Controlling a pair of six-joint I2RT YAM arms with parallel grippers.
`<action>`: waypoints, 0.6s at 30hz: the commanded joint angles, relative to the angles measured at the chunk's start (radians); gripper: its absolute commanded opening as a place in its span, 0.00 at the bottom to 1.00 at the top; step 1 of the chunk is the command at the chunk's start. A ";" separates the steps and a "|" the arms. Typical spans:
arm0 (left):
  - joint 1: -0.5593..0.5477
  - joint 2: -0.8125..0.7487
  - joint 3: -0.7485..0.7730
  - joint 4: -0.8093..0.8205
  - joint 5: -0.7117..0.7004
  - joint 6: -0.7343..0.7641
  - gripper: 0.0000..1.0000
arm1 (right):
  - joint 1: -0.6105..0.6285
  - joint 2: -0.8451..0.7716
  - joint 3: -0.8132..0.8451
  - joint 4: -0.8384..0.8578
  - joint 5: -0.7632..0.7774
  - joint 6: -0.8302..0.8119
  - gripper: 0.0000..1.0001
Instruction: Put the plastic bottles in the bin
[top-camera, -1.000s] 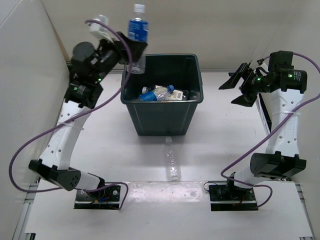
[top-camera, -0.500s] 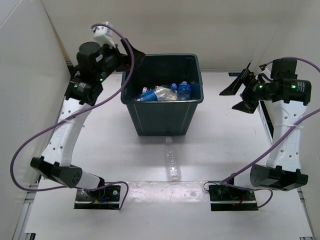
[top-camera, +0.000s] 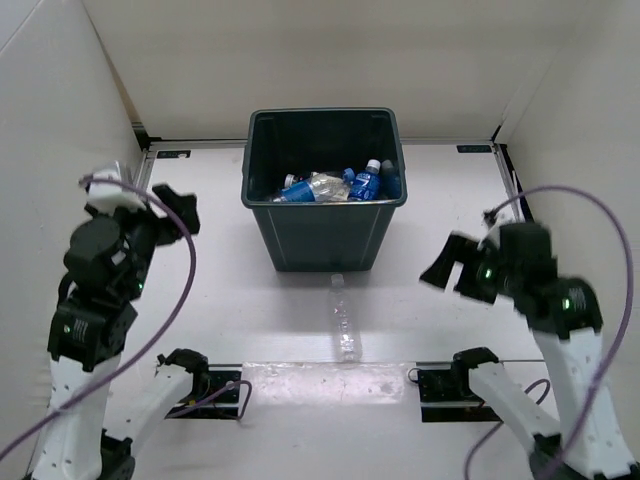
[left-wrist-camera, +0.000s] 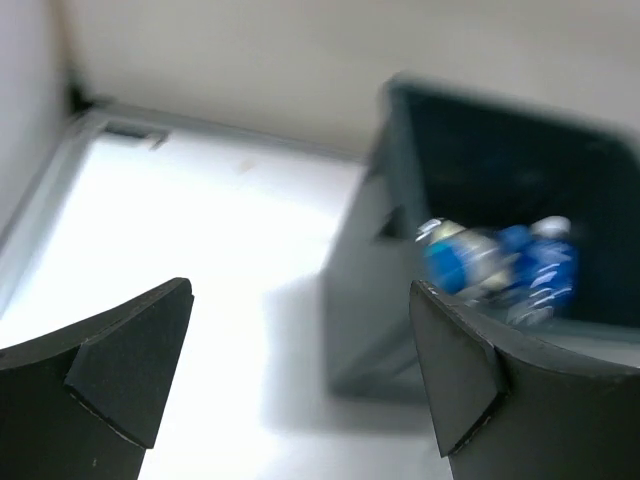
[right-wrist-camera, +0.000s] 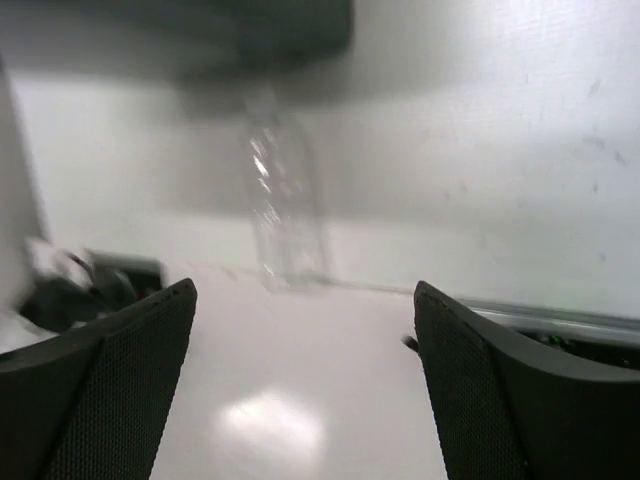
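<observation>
Blue-labelled bottles (top-camera: 345, 185) lie heaped in the dark bin (top-camera: 320, 240) at 12 o'clock (one white cap showing). A clear bottle (top-camera: 344, 325) lies on the tabletop (top-camera: 240, 290) at the bin's 6 o'clock, just beside its foot. Left claw (left-wrist-camera: 300, 300) and right claw (right-wrist-camera: 305, 295) both gape wide, empty.

Bin (top-camera: 325, 113): one. Bottles (top-camera: 365, 184) inside it: at least four visible, two or more with blue labels; the pile prevents an exact count. Clear bottle (top-camera: 344, 322) lying on the table (top-camera: 230, 300): one. Robot arms (top-camera: 100, 260): two.
</observation>
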 joint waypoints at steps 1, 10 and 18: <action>0.007 -0.070 -0.148 -0.155 -0.173 0.032 1.00 | 0.247 -0.196 -0.193 0.171 0.268 0.043 0.90; -0.005 -0.138 -0.253 -0.215 -0.287 -0.005 1.00 | 1.054 -0.273 -0.601 0.499 0.684 0.255 0.90; -0.029 -0.155 -0.265 -0.245 -0.281 -0.013 1.00 | 1.173 0.041 -0.564 0.564 0.768 0.185 0.90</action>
